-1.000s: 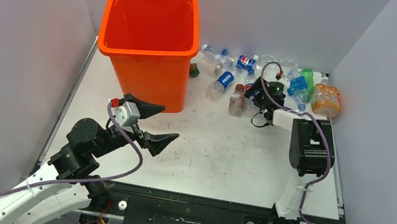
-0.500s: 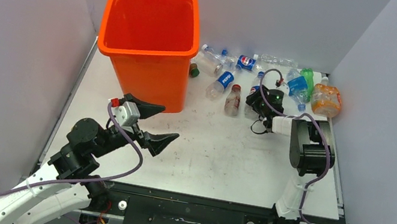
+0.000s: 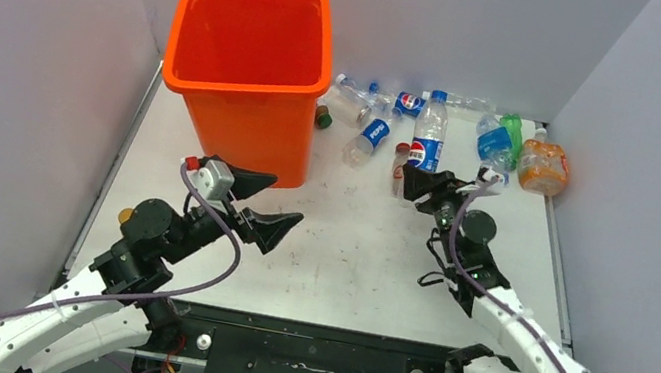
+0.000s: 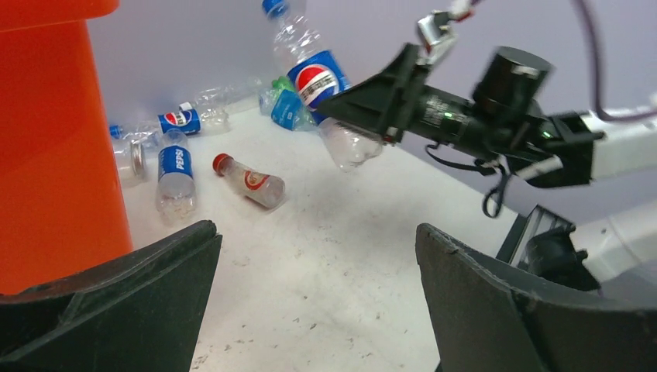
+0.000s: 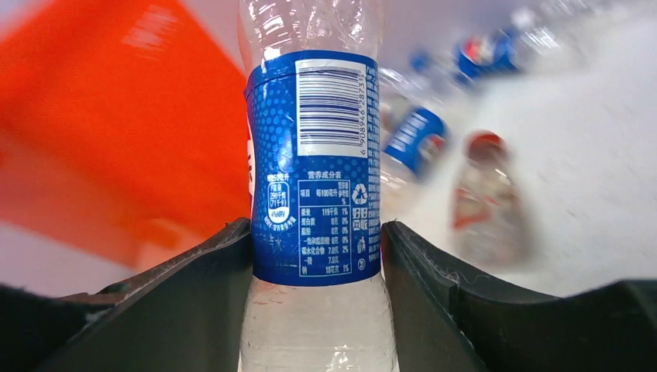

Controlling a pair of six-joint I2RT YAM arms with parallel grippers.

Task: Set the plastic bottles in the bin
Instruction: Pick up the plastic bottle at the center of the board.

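My right gripper [image 5: 316, 260] is clamped on a clear blue-label bottle [image 5: 314, 155], one finger on each side of the lower part of the label, with the neck rising above the jaws and the base hanging below them. The left wrist view shows it clear of the table [image 3: 348, 240], leaning a little. It sits right of the orange bin [image 3: 244, 132], with open tabletop between them. The other bottles [image 3: 373, 118] lie along the back wall, and a red-capped one [image 3: 399, 163] is just beside my grip.

My worries from here:
- The bottle looks thin-walled and empty, so I judge it could buckle or twist out if I swing fast.
- The bin is tall. The base hangs under the jaws, so carried low it would strike the rim and could be knocked free or shove the bin.
- If I release before the bottle is over the mouth, it bounces off the rolled rim onto the table.
- My left gripper [image 3: 288, 199] stands wide apart and empty, just in front of the bin. A low sweep could meet that arm.
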